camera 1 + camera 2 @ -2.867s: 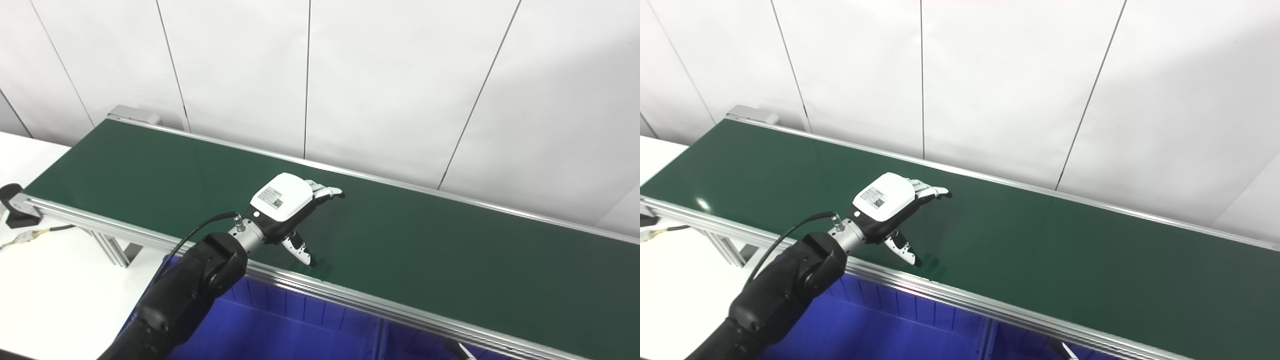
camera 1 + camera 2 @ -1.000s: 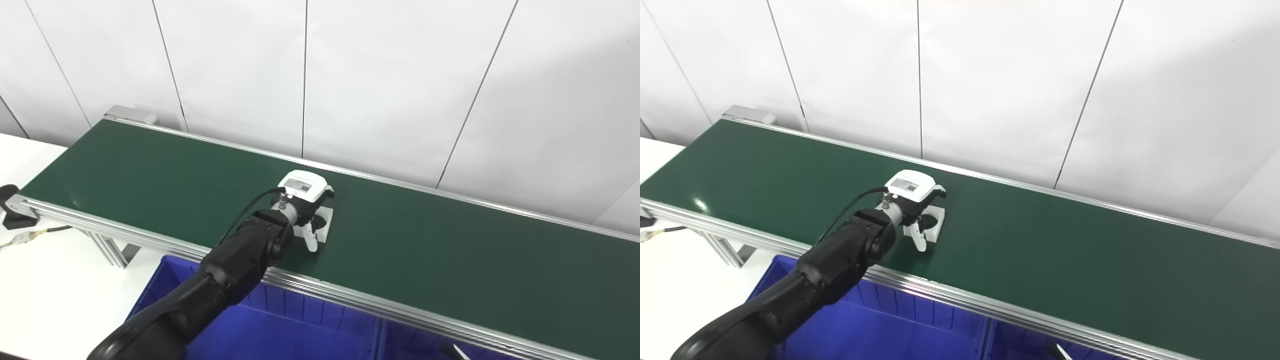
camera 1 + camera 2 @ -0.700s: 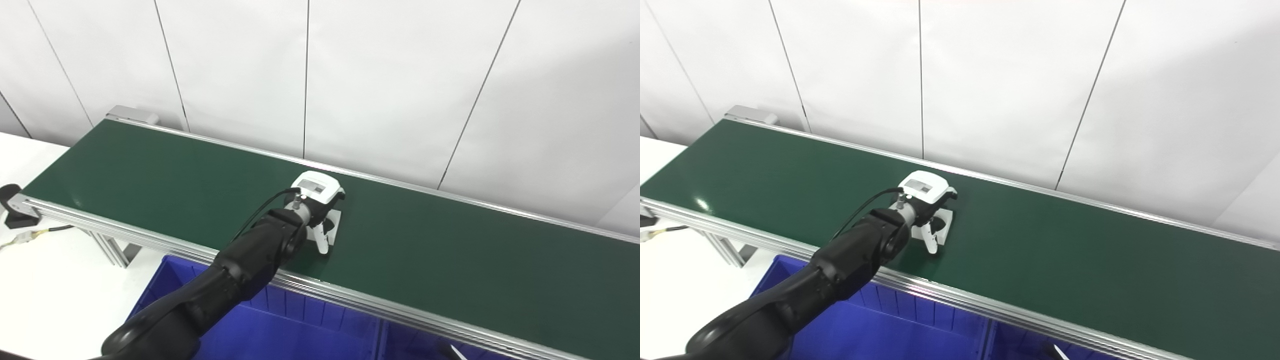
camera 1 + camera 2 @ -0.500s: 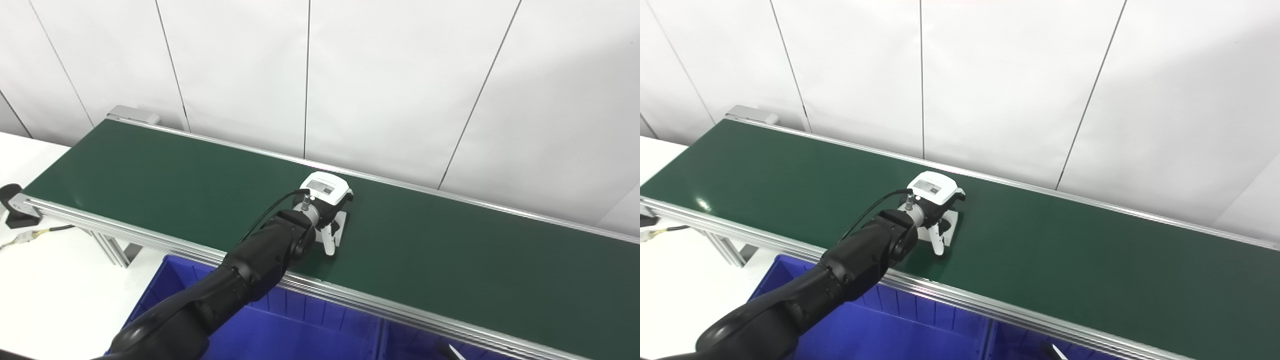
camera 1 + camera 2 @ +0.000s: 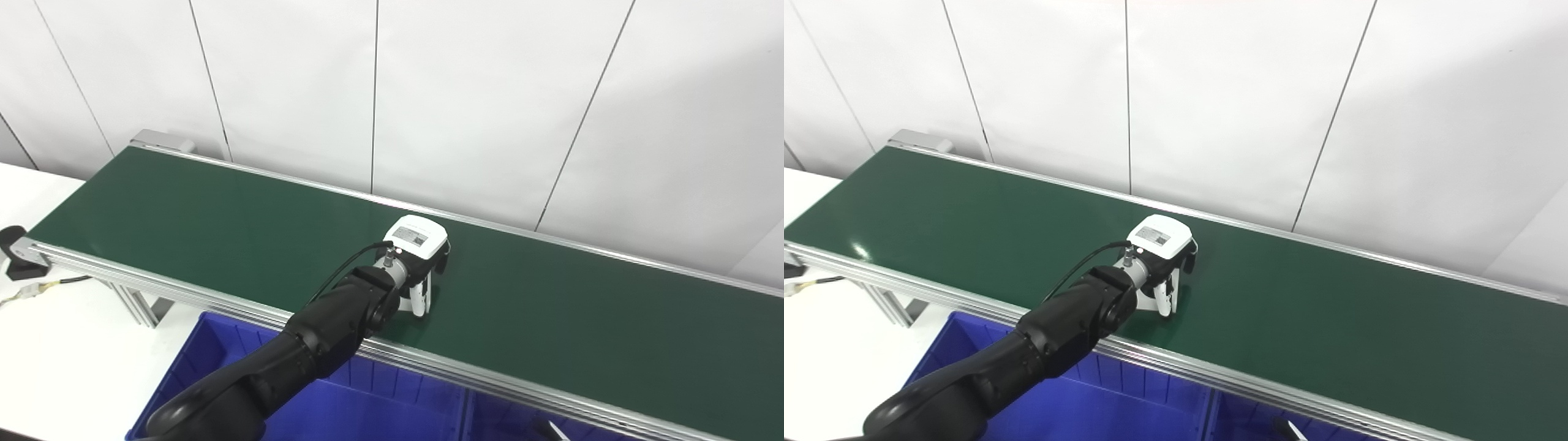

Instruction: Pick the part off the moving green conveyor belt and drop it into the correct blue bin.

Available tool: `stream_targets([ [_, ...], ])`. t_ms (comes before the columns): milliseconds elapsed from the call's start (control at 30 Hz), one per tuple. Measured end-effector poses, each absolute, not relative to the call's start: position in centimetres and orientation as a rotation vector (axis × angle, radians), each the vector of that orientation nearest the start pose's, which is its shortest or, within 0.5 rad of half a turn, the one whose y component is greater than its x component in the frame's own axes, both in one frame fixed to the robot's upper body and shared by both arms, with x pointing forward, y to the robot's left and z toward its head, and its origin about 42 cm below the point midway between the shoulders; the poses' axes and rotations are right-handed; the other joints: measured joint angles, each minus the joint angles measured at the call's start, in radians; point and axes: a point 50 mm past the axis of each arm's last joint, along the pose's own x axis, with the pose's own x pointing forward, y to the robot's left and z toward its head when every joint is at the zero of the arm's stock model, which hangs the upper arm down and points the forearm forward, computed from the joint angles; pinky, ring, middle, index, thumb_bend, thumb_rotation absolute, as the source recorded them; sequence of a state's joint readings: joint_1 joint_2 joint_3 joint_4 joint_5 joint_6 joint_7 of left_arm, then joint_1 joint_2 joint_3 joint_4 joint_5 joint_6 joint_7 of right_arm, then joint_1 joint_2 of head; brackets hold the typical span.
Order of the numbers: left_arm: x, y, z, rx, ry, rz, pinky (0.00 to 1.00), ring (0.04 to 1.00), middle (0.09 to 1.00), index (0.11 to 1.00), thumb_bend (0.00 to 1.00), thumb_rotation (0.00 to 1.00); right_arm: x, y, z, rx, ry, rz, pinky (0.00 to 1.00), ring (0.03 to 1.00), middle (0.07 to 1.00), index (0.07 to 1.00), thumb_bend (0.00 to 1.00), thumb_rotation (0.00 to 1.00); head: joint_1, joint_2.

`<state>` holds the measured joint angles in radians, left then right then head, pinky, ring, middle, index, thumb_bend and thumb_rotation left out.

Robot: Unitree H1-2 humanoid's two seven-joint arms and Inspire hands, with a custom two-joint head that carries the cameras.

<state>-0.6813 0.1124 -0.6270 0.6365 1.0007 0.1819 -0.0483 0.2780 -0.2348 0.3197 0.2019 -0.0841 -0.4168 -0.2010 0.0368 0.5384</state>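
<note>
White panelled wall (image 5: 490,92) fills the upper half of the frame from edge to edge. Thin dark seams (image 5: 375,92) divide it into tall panels; the seams lean outward toward the left and right of the frame, and the one near the centre runs almost vertical. A soft grey shadow lies across the panels at upper right. White table (image 5: 55,343) occupies the lower left corner. A black block (image 5: 13,245) sits at the left edge at mid-height, cut off by the frame. Just below it a cable (image 5: 43,285), pale at its left end and dark toward the right, lies on the table.
</note>
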Motion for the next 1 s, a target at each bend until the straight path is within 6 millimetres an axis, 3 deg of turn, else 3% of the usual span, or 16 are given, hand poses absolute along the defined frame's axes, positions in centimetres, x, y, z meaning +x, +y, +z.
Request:
stream_targets([
  [133,44.8,8.8,13.4,1.536,-0.136,-0.472,0.19,0.365,0.444,0.534,0.50,0.00,15.2,-23.2,0.4,-0.238,0.064,0.129,0.71,0.798,0.881,0.864,1.00,0.48,0.002,0.000],
  [300,44.8,8.7,13.8,1.538,-0.124,-0.485,0.21,0.407,0.505,0.494,0.50,0.00,15.3,-23.1,0.5,-0.243,0.060,0.132,0.71,0.798,0.879,0.864,1.00,0.49,0.002,0.000],
  [600,44.6,8.4,15.3,1.535,-0.151,-0.497,0.25,0.391,0.480,0.518,0.50,0.00,15.4,-23.0,0.5,-0.245,0.056,0.138,0.72,0.801,0.885,0.866,1.00,0.49,0.003,0.000],
  [733,44.0,8.2,17.5,1.527,-0.190,-0.498,0.22,0.382,0.466,0.523,0.50,0.00,15.5,-23.0,0.5,-0.245,0.055,0.140,0.72,0.803,0.886,0.869,1.00,0.48,0.006,0.003],
  [900,43.0,7.7,20.9,1.533,-0.235,-0.497,0.31,0.385,0.475,0.533,0.50,0.00,15.6,-23.0,0.5,-0.243,0.053,0.140,0.72,0.803,0.887,0.874,1.00,0.49,0.014,0.003],
  [1000,41.9,7.5,22.7,1.541,-0.263,-0.505,0.31,0.379,0.464,0.546,0.50,0.00,15.6,-23.0,0.6,-0.244,0.053,0.140,0.72,0.803,0.886,0.875,1.00,0.49,0.015,0.006],
])
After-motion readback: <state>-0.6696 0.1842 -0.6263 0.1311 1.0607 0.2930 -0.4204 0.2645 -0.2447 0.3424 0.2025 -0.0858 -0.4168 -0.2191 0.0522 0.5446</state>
